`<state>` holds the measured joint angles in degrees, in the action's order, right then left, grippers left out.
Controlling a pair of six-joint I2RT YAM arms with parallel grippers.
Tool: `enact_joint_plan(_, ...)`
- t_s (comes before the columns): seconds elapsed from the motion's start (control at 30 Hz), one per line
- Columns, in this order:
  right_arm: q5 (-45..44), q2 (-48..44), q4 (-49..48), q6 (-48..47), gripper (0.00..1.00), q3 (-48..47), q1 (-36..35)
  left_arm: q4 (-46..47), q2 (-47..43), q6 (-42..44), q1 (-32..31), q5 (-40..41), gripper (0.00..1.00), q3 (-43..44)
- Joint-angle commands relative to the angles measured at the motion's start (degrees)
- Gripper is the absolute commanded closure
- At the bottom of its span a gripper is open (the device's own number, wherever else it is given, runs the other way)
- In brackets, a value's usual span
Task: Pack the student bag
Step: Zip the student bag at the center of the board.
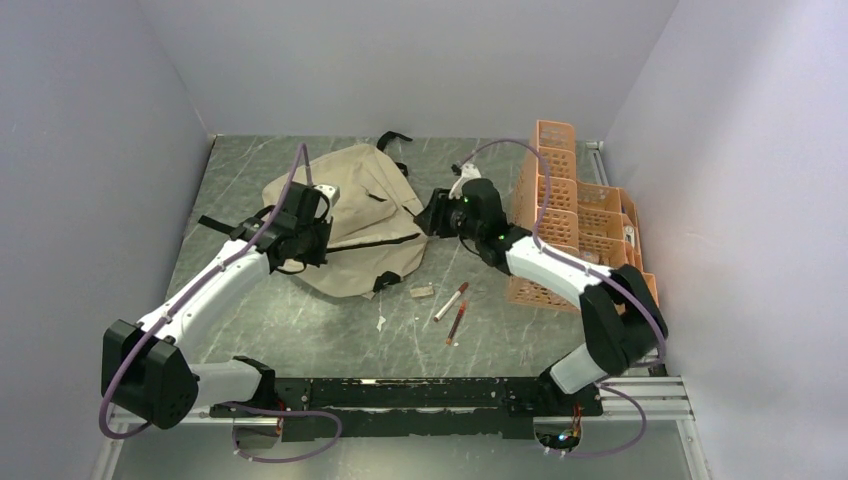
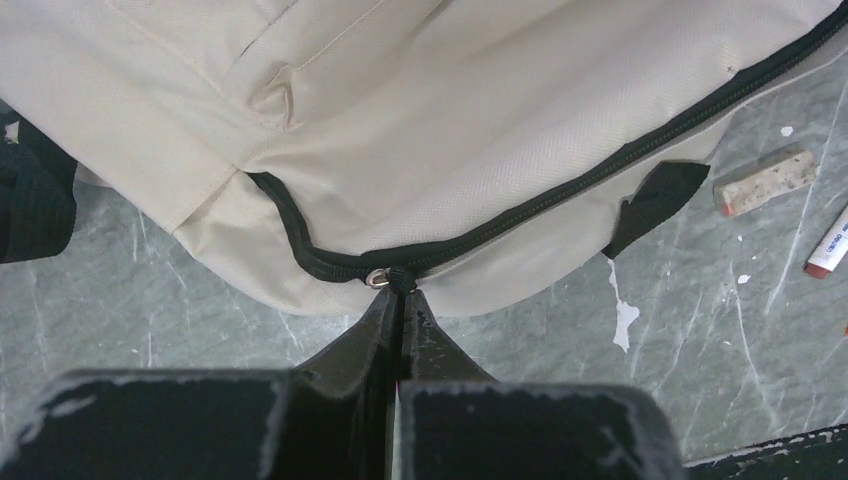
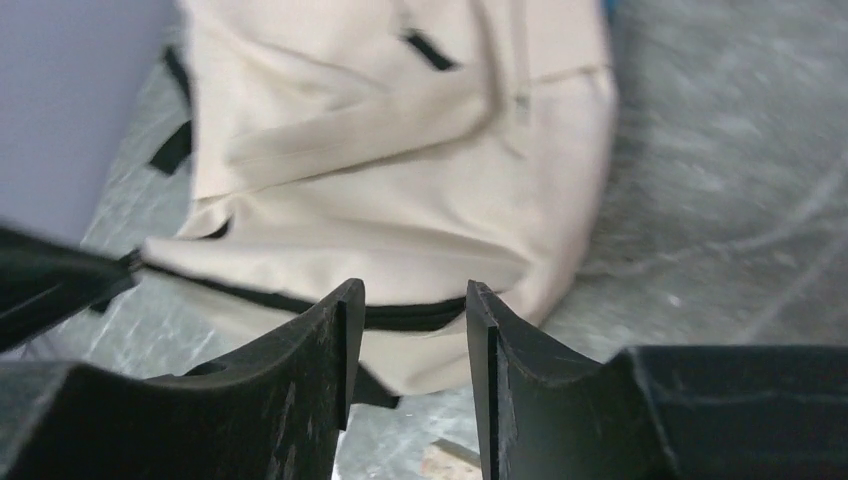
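Observation:
The student bag [image 1: 360, 205] is a beige backpack lying flat on the marble table, with black straps at its far and left edges. My left gripper [image 1: 300, 238] sits at the bag's left side. In the left wrist view it [image 2: 402, 292] is shut on the black zipper pull [image 2: 401, 279] next to a small metal ring, on the black zipper line along the bag [image 2: 450, 120] edge. My right gripper [image 1: 436, 214] hovers at the bag's right edge. Its jaws [image 3: 407, 300] stand apart with nothing between them, and the bag [image 3: 400, 180] and its zipper lie beyond.
An orange perforated organizer [image 1: 575, 215] stands at the right, behind my right arm. On the table in front of the bag lie an eraser [image 1: 421, 291], two red-capped markers [image 1: 451, 300] [image 1: 458, 322] and a white scrap [image 1: 381, 322]. Walls close in on three sides.

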<state>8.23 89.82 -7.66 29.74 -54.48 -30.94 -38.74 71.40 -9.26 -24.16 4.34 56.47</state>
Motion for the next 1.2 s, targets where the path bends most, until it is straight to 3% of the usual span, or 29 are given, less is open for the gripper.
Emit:
enact_joint_plan(0.0,-0.8,-5.5,-14.7,-13.3,0.55,6.5,-5.9,2.6,-1.6,1.1,0.5,-2.9,0.95,0.1)
enact_joint_plan(0.2,15.6,-5.3,-35.5,-38.2,0.55,14.4,-13.6,2.9,-3.7,0.1,0.4,-1.8,0.95,-0.3)
enact_joint_plan(0.3,21.2,-2.3,-36.2,-48.2,0.53,12.5,-16.6,2.7,-4.5,0.1,0.4,-1.8,0.95,-0.4)
enact_joint_plan(0.5,21.4,5.0,-32.6,-63.3,0.46,4.8,-20.8,2.8,-5.8,0.0,0.4,-3.2,0.95,-1.3)
enact_joint_plan(0.87,20.5,14.4,-18.6,-75.8,0.44,-8.3,-23.7,3.0,-7.9,-0.1,0.4,-3.5,0.95,-2.4)
enact_joint_plan(1.17,17.2,18.1,-14.0,-77.7,0.53,-11.7,-23.9,2.8,-7.8,-0.1,0.4,-3.6,0.95,-1.7)
